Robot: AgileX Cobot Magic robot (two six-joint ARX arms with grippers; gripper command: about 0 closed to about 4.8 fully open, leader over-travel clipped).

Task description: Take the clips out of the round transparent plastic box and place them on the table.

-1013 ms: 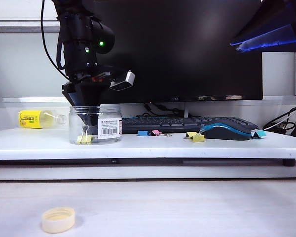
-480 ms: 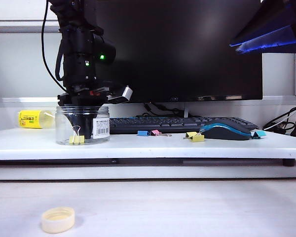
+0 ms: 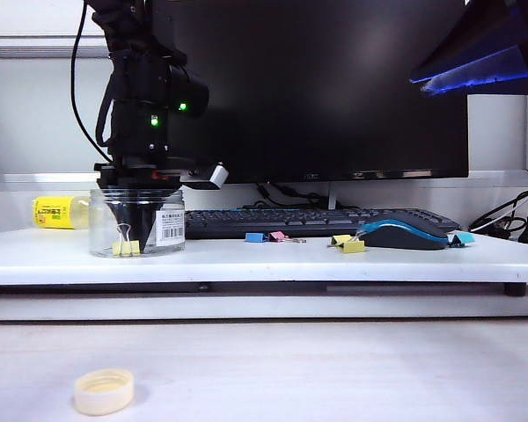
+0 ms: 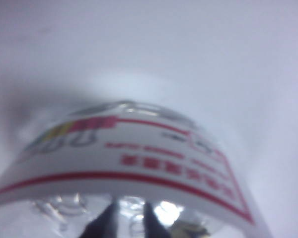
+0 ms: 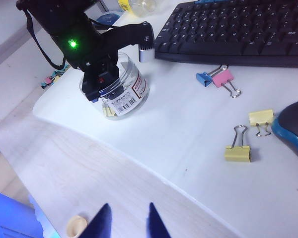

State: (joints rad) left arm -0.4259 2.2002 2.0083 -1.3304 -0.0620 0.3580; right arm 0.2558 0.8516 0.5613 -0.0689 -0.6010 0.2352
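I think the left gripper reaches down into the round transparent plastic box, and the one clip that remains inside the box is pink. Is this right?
The colour is wrong. The left gripper does reach down into the round transparent plastic box, but the small binder clip inside is yellow, not pink. The exterior view shows this.

Big dark monitor (image 3: 334,88) fills the back, pale wall behind w/ grey ledge. Black keyboard (image 3: 317,220) under it, cables at far right (blue glow top corner). Pale wood-look table top up front.
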